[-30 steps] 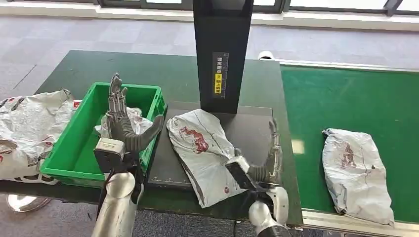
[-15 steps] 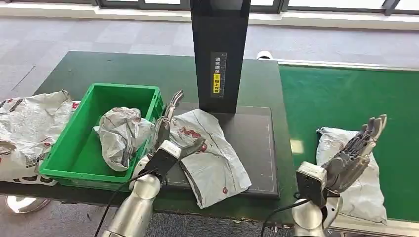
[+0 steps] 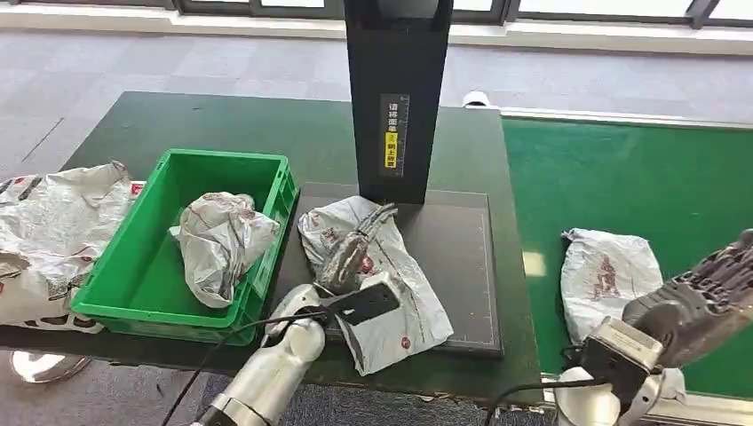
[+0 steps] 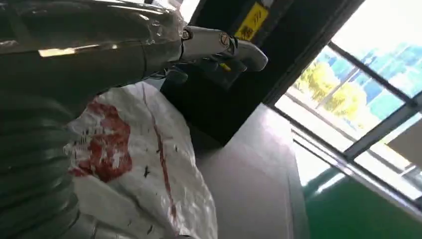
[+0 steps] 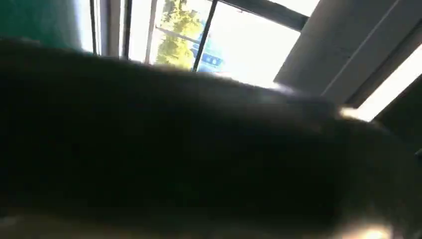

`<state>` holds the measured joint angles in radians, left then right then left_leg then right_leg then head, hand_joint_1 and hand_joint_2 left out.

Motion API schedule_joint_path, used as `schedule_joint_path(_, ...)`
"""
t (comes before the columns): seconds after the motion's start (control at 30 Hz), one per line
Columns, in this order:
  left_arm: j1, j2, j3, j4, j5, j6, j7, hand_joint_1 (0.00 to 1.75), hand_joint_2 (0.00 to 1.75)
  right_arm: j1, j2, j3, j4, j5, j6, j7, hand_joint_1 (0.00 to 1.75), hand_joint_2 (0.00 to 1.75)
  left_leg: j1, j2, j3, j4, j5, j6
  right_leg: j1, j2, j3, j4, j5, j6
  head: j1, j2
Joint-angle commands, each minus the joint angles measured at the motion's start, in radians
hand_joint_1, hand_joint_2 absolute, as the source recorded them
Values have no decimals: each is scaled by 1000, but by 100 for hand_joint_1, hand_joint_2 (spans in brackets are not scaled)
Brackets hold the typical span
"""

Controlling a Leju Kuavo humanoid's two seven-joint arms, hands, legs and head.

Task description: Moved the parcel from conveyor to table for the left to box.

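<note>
A crumpled silver parcel (image 3: 395, 306) with red print lies on the dark mat (image 3: 453, 257) in front of the black scanner post (image 3: 395, 98). My left hand (image 3: 355, 253) lies over the parcel's upper half with its fingers stretched out toward the post, gripping nothing. The left wrist view shows those straight fingers (image 4: 219, 42) above the parcel (image 4: 144, 164). Another silver parcel (image 3: 608, 275) rests on the green conveyor (image 3: 622, 177). My right hand (image 3: 701, 302) hovers beside it at the near right, holding nothing; it is a dark blur (image 5: 199, 149) in its wrist view.
A green box (image 3: 124, 275) stands left of the mat with one crumpled parcel (image 3: 222, 244) inside. More silver parcels (image 3: 53, 222) are piled at the table's left edge. The dark green table (image 3: 222, 124) stretches behind the box.
My left hand has swung from above the green box across onto the parcel on the mat. My right hand has left that parcel and moved right, over the conveyor.
</note>
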<state>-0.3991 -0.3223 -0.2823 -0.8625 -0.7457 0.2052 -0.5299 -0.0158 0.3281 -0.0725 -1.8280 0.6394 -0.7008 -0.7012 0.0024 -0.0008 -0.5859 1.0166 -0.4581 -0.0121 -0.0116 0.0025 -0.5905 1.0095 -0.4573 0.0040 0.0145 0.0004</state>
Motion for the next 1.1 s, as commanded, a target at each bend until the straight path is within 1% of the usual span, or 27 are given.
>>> schedule_joint_path(0.03, -149, -25, -126, 444, -107, 7, 90, 0, 175, -8, 21, 40, -43, -12, 3, 3, 0, 175, 0, -3, 3, -2, 0, 0, 0, -3, 3, -2, 0, 0, 0, 0)
schedule_joint_path(0.23, -142, -27, -165, 466, -92, 22, 106, 0, 175, -13, 21, 56, -3, -38, 3, 3, 0, 175, 0, -1, 3, -2, 0, 0, 1, -2, 4, -2, 0, 0, 0, 0)
schedule_joint_path(0.27, -122, -27, -198, 467, -81, 31, 125, 0, 175, -27, 21, 59, 21, -48, 3, 3, 0, 175, 0, 0, 4, -2, 0, 0, 1, 0, 4, -2, 0, 0, 0, 0)
schedule_joint_path(0.4, -114, -27, -220, 476, -99, 35, 146, 0, 175, -33, 21, 63, 35, -50, 3, 3, 0, 175, 1, 2, 5, -3, -1, 0, 1, 2, 5, -3, 0, 0, 0, 0)
schedule_joint_path(0.43, -114, -27, -232, 481, -114, 42, 161, 73, 175, -37, 21, 63, 39, -50, 3, 3, 0, 175, 1, 2, 4, -2, -1, 0, 1, 2, 4, -3, 0, 0, 0, 0)
schedule_joint_path(0.47, -113, -27, -241, 484, -126, 46, 171, 175, 175, -40, 21, 64, 41, -50, 3, 3, 0, 175, 0, 2, 3, -2, -1, 0, 0, 2, 3, -2, 0, 0, 0, 0)
schedule_joint_path(0.67, -114, -25, -240, 490, -147, 75, 201, 175, 175, -48, 21, 70, 57, -45, 3, 3, 0, 175, 1, 2, 4, -2, 0, 0, 1, 2, 5, -2, 1, 0, 0, 0)
schedule_joint_path(0.77, -112, -23, -229, 477, -163, 124, 214, 175, 175, -45, 21, 70, 55, -43, 3, 3, 0, 175, 1, 3, 5, -3, 0, 0, 1, 2, 6, -3, 1, -1, 0, 0)
schedule_joint_path(0.8, -112, -23, -229, 477, -163, 124, 214, 175, 175, -45, 21, 70, 55, -43, 3, 3, 0, 175, 0, 0, 4, -1, -1, 0, 0, 0, 6, 0, 0, 0, 0, 0)
schedule_joint_path(0.83, -112, -23, -229, 477, -163, 124, 214, 175, 175, -45, 21, 70, 55, -43, 3, 3, 0, 175, 1, 3, 6, -4, 0, 0, 1, 2, 7, -3, 1, -1, 0, 0)
schedule_joint_path(0.93, -114, -22, -224, 468, -175, 150, 227, 175, 175, -41, 21, 70, 50, -42, 3, 3, 0, 175, 1, 3, 7, -4, 0, 0, 1, 2, 8, -3, 1, -1, 0, 0)
schedule_joint_path(1.0, -114, -20, -219, 450, -204, 219, 253, 175, 175, -35, 21, 67, 42, -40, 3, 3, 0, 175, 1, 3, 7, -4, 0, 0, 1, 2, 8, -3, 1, -1, 0, 0)
schedule_joint_path(1.03, -117, -15, -223, 426, -271, 342, 315, 175, 175, -26, 21, 60, 29, -37, 3, 3, 0, 175, 1, 2, 7, -4, 0, 0, 1, 1, 8, -4, 1, -1, 0, 0)
schedule_joint_path(1.1, -120, -13, -223, 417, -283, 364, 327, 175, 175, -23, 21, 61, 27, -36, 3, 3, 0, 175, 1, 2, 7, -3, 0, 0, 1, 1, 8, -3, 1, -1, 0, 0)
